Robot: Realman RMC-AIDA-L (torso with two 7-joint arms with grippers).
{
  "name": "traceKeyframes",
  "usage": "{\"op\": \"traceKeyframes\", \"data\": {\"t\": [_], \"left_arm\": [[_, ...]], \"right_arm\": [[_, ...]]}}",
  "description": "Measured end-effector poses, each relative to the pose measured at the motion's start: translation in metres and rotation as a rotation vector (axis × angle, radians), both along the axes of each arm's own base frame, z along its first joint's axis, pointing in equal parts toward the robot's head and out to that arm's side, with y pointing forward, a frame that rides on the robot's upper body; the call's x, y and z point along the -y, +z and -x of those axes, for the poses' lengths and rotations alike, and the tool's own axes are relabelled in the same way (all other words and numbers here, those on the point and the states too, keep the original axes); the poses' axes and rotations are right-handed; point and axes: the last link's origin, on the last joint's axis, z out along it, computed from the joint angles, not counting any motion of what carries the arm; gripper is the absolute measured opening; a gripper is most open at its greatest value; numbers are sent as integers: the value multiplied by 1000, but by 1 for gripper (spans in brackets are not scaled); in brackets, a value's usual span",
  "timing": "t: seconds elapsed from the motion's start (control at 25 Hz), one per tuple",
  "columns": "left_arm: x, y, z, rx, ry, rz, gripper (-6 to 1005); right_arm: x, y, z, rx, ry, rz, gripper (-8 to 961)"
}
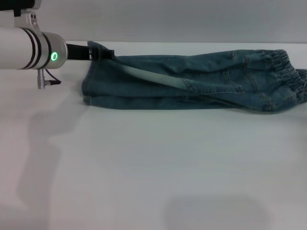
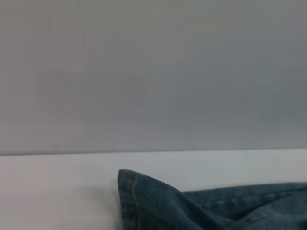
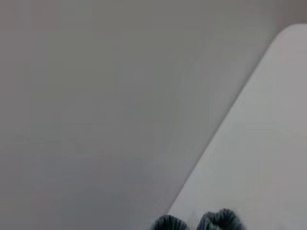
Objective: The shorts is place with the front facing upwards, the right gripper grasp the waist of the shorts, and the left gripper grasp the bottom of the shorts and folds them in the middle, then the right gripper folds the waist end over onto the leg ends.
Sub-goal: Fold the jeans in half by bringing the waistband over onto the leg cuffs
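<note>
The near part of the white table (image 1: 153, 182) lies bare in the head view, with soft shadows across it. Farther back, the shorts (image 1: 192, 81) stretch sideways across the table, doubled lengthwise so that one leg lies upon the other, with a pale strip of the inner side showing along the slanted fold line. The waist (image 1: 288, 72), with its gathered elastic band, lies at the robot's right end of the garment, and curved pocket seams show just beside it. The bottom of the shorts (image 1: 93, 86) lies at the robot's left end, its straight stitched hems stacked on the table. At the far corner of that hem end sits the left gripper (image 1: 98, 51), reaching in from the left on its white-silver arm (image 1: 24, 48) with a round green light; its black claw touches the denim edge there, though whether it pinches the cloth or stands spread cannot be told. The left wrist view shows a raised hem corner (image 2: 132, 189) of denim standing above the table before a grey wall (image 2: 153, 72). The right gripper is outside the head view; the right wrist view shows only wall, the table's edge, and two dark ruched bits of denim (image 3: 218, 221).
</note>
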Motion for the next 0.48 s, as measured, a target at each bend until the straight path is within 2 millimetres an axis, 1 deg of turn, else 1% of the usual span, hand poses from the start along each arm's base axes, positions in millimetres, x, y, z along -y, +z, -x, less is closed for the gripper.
{"op": "traceKeyframes", "data": {"t": [0.24,0.48], "left_arm": [[3,-3,-1,-10,-11,30,856],[6,-6,-2,-15,-16,47,856]], "right_arm": [[-9,-3,8,8,31,26,622],[-19,2,10,27,30,32,622]]}}
